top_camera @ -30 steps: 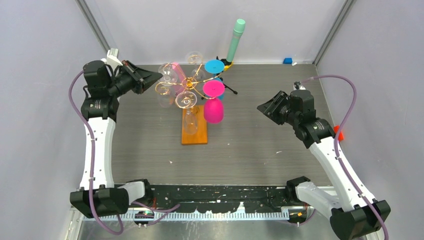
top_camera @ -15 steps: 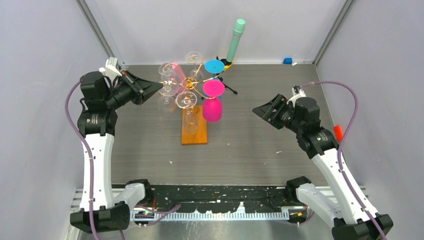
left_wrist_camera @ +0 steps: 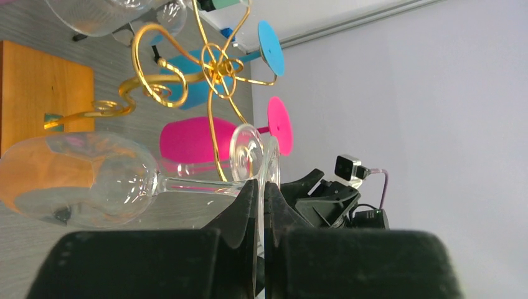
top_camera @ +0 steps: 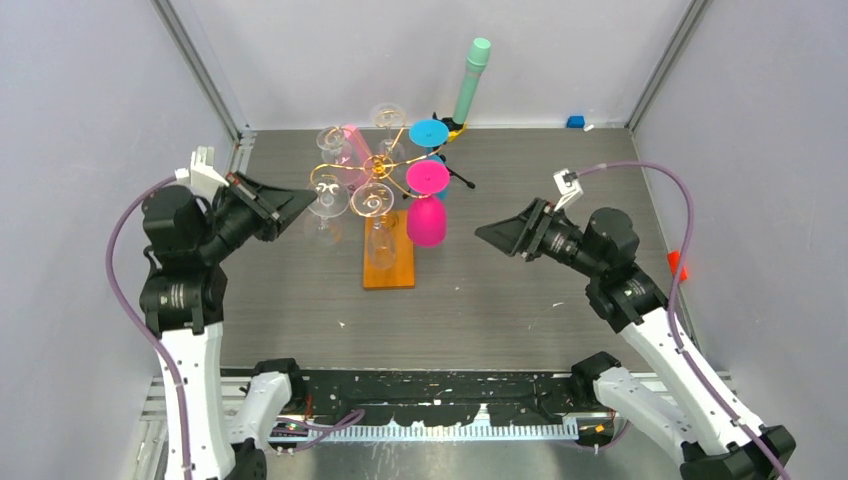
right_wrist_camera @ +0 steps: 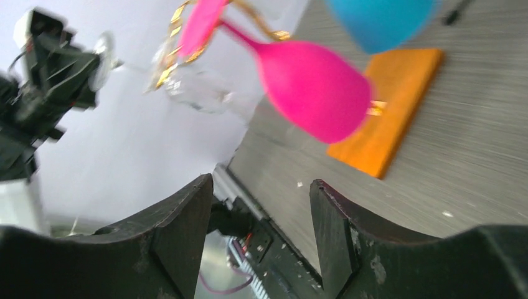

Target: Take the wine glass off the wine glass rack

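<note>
1. The clear wine glass (left_wrist_camera: 81, 180) hangs upside down at the left flank of the wine glass rack (top_camera: 375, 168), with its stem upright and its bowl pointing towards the table.
2. Your left hand (left_wrist_camera: 261, 187) is closed on the edge of the glass's round foot.
3. A gold wire loop crosses the stem near the foot. I cannot tell whether the glass is free of it.
4. The pinch on that thin foot looks slight, so the bowl's weight could twist the glass loose.
5. Pulling against the wire could rock the rack and swing the pink glass (top_camera: 427, 222) and its clear neighbour (top_camera: 373, 200).
6. Bare table (top_camera: 500, 300) lies in front of the rack, but the left wall (top_camera: 80, 120) is close behind your arm.
7. Your right hand (right_wrist_camera: 261, 193) is open and empty, aimed at the pink glass from well apart.
</note>
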Controlling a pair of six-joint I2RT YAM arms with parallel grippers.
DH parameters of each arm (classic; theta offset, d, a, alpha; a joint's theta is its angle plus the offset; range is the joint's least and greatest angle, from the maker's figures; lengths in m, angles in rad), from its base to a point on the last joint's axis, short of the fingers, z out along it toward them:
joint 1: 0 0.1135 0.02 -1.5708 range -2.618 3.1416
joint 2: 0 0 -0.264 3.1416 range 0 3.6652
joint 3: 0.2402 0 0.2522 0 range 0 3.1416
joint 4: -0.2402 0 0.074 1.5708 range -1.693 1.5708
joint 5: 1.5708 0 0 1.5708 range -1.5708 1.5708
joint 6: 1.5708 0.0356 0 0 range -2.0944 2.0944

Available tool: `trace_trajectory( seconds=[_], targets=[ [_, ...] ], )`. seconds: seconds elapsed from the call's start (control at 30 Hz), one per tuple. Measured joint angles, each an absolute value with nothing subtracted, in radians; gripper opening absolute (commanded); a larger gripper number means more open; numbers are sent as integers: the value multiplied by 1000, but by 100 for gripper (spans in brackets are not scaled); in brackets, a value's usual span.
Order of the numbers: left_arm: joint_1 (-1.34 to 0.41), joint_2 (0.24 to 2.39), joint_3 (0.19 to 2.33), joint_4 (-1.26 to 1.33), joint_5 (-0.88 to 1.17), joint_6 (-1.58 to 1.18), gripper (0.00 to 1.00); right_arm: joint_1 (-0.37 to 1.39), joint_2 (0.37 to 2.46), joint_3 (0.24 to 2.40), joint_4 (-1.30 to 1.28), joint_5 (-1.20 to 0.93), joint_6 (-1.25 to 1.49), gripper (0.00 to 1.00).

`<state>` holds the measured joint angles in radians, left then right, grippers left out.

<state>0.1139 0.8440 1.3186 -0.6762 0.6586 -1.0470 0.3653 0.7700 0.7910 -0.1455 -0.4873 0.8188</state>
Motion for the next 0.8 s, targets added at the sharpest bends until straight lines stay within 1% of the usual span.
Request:
trace_trajectory(
  seconds=[0.17, 0.27, 0.4, 0.53, 0.67, 0.8],
  targets=[
    [114, 714, 1254, -720, 648, -1087, 0, 579, 786, 783, 47, -495, 776, 64],
    [102, 629, 1201, -755, 648, -1113, 0, 738, 836, 790, 143, -458, 702, 64],
    [57, 559, 1151, -792, 649, -1142, 0, 906, 932, 814, 197, -381, 573, 64],
    [1, 540, 1124, -817, 653, -1175, 0, 1053, 1026, 825, 244, -283, 402, 64],
    [-75, 543, 1116, -820, 660, -1207, 0, 1131, 1090, 823, 331, -222, 268, 64],
    [-151, 567, 1116, -806, 686, -1244, 0, 1159, 1137, 806, 467, -169, 176, 64]
  ],
)
